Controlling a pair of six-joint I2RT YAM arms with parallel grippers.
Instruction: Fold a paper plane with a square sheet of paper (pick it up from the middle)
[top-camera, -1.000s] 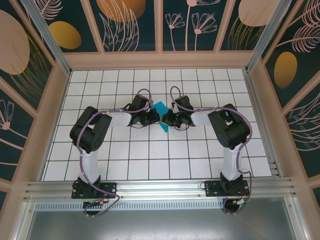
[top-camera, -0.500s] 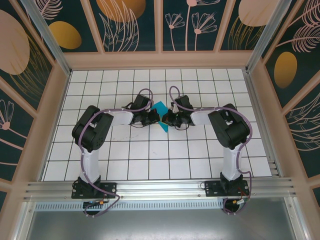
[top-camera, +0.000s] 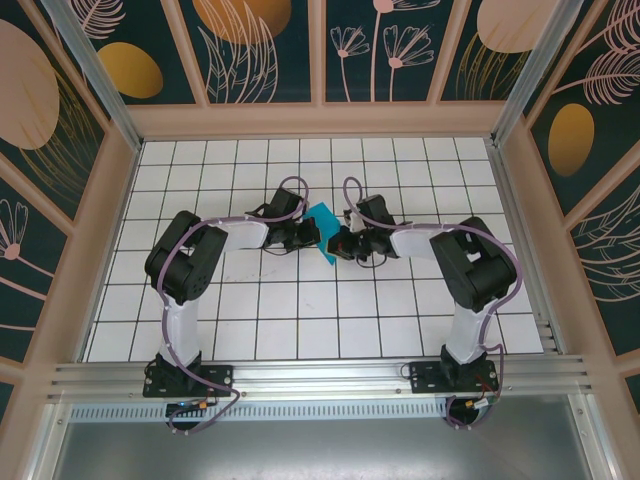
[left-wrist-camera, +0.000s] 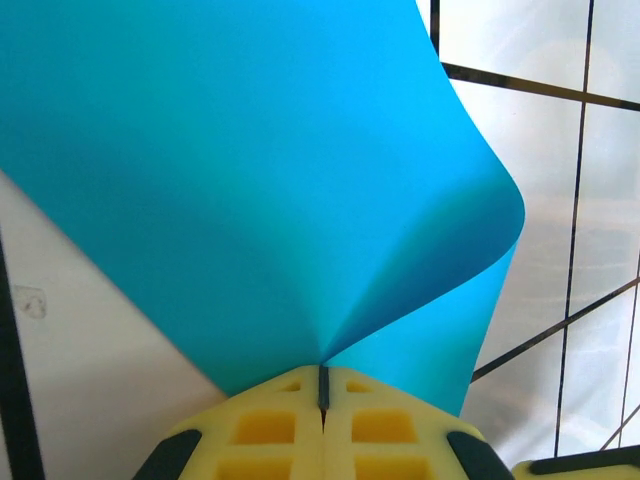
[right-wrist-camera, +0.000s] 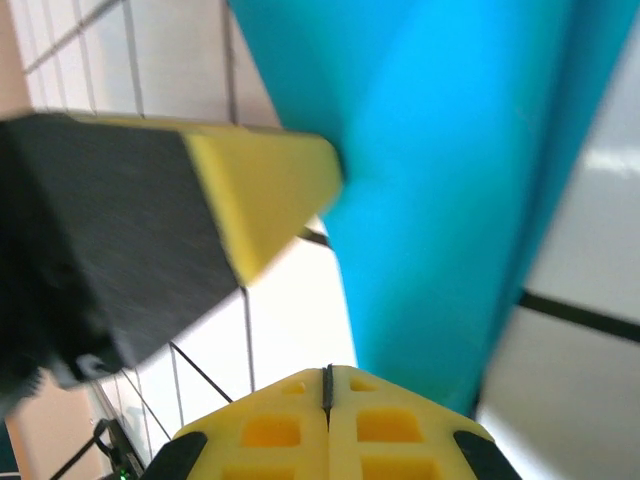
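The left gripper is clenched. Its two yellow fingers, moulded with square recesses, press flat together along a thin dark seam. The square sheet of paper rises straight out of that seam, pinched at its edge. From the pinch a soft fold fans outward. The right-hand flap curls into a rounded lobe, while the rest spreads as a smooth, matte teal-blue plane without print.

The right gripper is likewise clamped tight, its same yellow fingers meeting tip to tip. The sheet runs just past those tips as a bright teal band, but whether it is caught between them cannot be told. A blurred yellow finger on a black body, the left gripper's, sits close at the left of that view.

From above, the sheet shows as a small angular teal patch between the two grippers, at the middle of the bench, a white surface ruled with dark grid lines.
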